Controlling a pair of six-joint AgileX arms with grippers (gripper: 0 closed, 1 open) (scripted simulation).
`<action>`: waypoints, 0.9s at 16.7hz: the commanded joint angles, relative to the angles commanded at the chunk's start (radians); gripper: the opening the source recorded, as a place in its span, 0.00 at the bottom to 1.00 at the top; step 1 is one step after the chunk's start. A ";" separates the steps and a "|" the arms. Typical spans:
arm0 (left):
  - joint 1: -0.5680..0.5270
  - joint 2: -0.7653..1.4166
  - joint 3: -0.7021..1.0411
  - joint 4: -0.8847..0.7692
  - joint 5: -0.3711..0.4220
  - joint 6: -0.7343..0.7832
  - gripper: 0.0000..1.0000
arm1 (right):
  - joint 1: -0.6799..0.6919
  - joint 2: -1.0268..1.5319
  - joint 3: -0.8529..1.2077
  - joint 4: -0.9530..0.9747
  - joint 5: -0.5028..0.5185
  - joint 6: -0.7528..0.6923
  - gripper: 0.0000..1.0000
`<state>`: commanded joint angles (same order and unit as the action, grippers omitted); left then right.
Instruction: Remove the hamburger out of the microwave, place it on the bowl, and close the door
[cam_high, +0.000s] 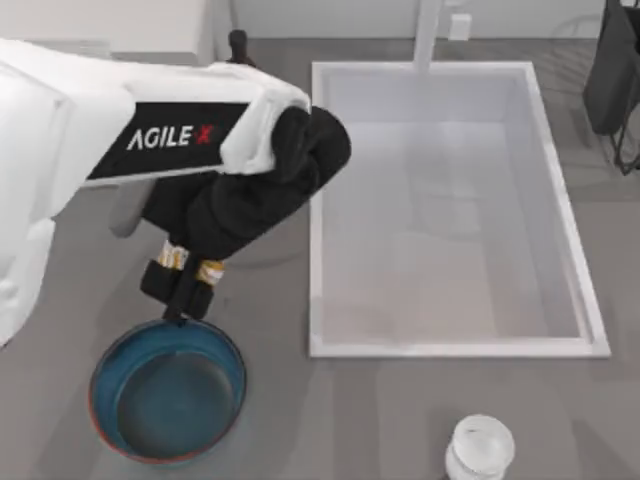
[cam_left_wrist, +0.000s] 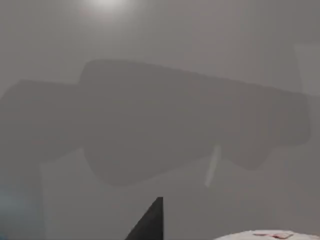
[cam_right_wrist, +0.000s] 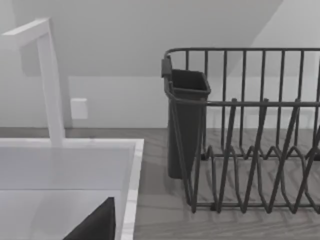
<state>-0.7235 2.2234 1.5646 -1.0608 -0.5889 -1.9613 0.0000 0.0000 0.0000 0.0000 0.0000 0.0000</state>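
My left gripper (cam_high: 182, 296) hangs over the far rim of the deep-blue bowl (cam_high: 168, 392) at the front left of the table. It is shut on the hamburger (cam_high: 207, 269), whose white paper and orange-yellow patches peek out between the black fingers. In the left wrist view a dark fingertip (cam_left_wrist: 151, 223) and a white edge of the hamburger (cam_left_wrist: 267, 235) show above the grey table. The white top of the microwave (cam_high: 110, 25) lies at the back left; its door is hidden behind my left arm. One dark fingertip (cam_right_wrist: 95, 226) of the right gripper shows above the sink.
A large white sink (cam_high: 320, 215) with a faucet (cam_high: 428, 30) fills the middle and right. A small white jar (cam_high: 480, 448) stands at the front right. A dark dish rack (cam_right_wrist: 250, 150) with a cutlery holder (cam_high: 612, 80) sits at the back right.
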 joint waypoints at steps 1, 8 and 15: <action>-0.033 0.021 0.014 -0.091 -0.009 -0.091 0.00 | 0.000 0.000 0.000 0.000 0.000 0.000 1.00; -0.194 0.153 0.048 -0.591 -0.025 -0.579 0.00 | 0.000 0.000 0.000 0.000 0.000 0.000 1.00; -0.224 0.188 0.039 -0.701 -0.021 -0.682 0.00 | 0.000 0.000 0.000 0.000 0.000 0.000 1.00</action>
<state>-0.9473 2.4112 1.6036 -1.7621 -0.6095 -2.6434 0.0000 0.0000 0.0000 0.0000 0.0000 0.0000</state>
